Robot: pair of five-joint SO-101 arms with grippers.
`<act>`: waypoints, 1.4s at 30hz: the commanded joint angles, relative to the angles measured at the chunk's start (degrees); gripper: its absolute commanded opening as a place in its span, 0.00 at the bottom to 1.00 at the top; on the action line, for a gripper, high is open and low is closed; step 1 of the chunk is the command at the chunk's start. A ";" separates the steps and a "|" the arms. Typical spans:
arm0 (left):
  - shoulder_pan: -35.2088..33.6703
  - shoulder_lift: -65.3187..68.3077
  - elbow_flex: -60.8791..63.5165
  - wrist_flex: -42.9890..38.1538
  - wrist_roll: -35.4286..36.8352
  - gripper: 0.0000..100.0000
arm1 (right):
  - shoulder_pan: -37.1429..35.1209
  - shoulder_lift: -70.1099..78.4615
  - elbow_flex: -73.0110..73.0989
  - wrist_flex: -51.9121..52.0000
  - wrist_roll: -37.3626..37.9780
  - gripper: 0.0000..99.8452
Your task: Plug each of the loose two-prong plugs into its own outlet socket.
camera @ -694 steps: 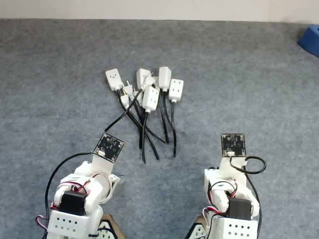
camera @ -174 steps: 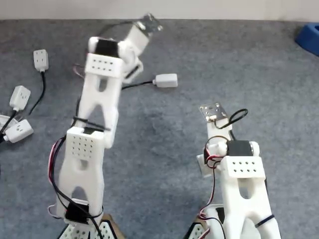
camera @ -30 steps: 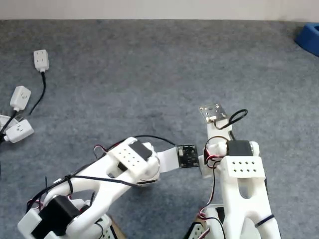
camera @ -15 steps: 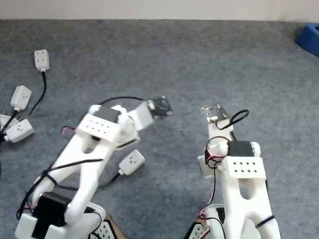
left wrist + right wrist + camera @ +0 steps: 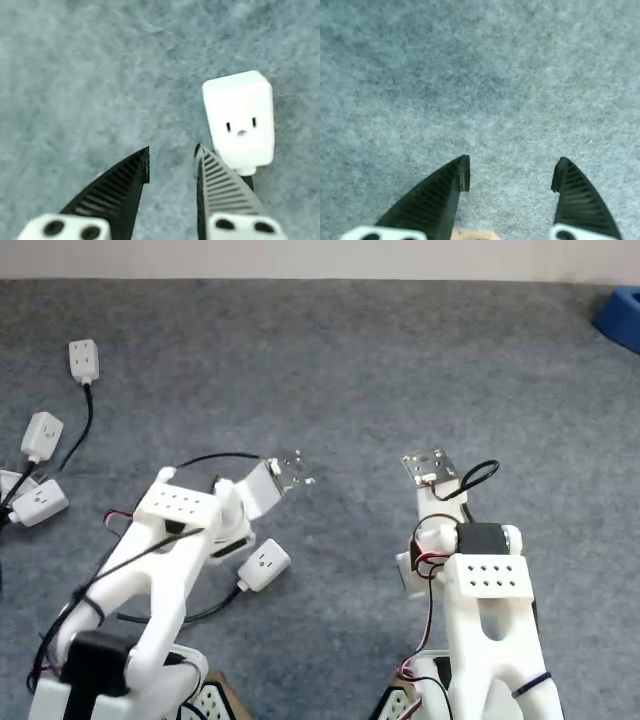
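Note:
A white outlet socket (image 5: 263,565) with a black cord (image 5: 205,608) lies on the grey carpet beside the left arm (image 5: 180,530). In the left wrist view my left gripper (image 5: 171,155) is open above the carpet, nothing between its fingers, and the same socket (image 5: 240,120) lies just beside one fingertip (image 5: 200,152), face up. Several more white sockets (image 5: 41,435) with black cords lie at the far left edge. My right gripper (image 5: 512,175) hangs open over bare carpet in front of the right arm (image 5: 480,580).
A blue object (image 5: 622,322) sits at the far right corner. The carpet (image 5: 400,370) stretches between the arms and the far wall. The socket's cord runs under the left arm's base.
A second ago the left arm reached across toward the right arm. It has swung back left, and the socket with its cord now lies on the carpet beside it. The right arm kept still.

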 commanded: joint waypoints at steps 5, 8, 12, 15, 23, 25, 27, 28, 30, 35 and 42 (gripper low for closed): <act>3.30 -20.70 0.57 13.80 1.67 0.15 | -0.31 -0.66 -0.40 0.04 0.44 0.27; 8.31 -25.98 1.36 17.14 5.98 0.15 | -0.31 -0.66 -0.40 0.13 0.44 0.27; 16.84 -26.77 8.22 14.15 10.99 0.15 | -0.31 -0.66 -0.40 0.22 0.53 0.27; 19.12 -26.77 12.26 8.70 13.45 0.15 | -0.31 -0.66 -0.40 0.22 0.53 0.27; 18.95 -26.77 13.05 6.95 13.27 0.15 | -0.31 -0.66 -0.40 0.31 0.53 0.27; 18.68 -26.77 13.23 6.95 13.19 0.15 | -0.31 -0.66 -0.40 0.31 0.53 0.27; 17.80 -26.77 13.85 5.45 13.10 0.15 | -0.31 -0.66 -0.40 0.31 0.53 0.27; 17.27 -26.77 14.73 4.13 12.31 0.15 | -0.31 -0.66 -0.40 0.31 0.53 0.27; 15.78 -26.33 17.36 1.32 10.64 0.15 | -0.31 -0.66 -0.40 0.31 0.53 0.27; 12.18 -17.89 17.80 -5.19 10.46 0.15 | -0.31 -0.66 -0.31 0.31 0.53 0.27; 9.19 -5.14 8.13 -6.51 7.03 0.15 | -0.31 -0.66 -0.31 0.31 0.53 0.27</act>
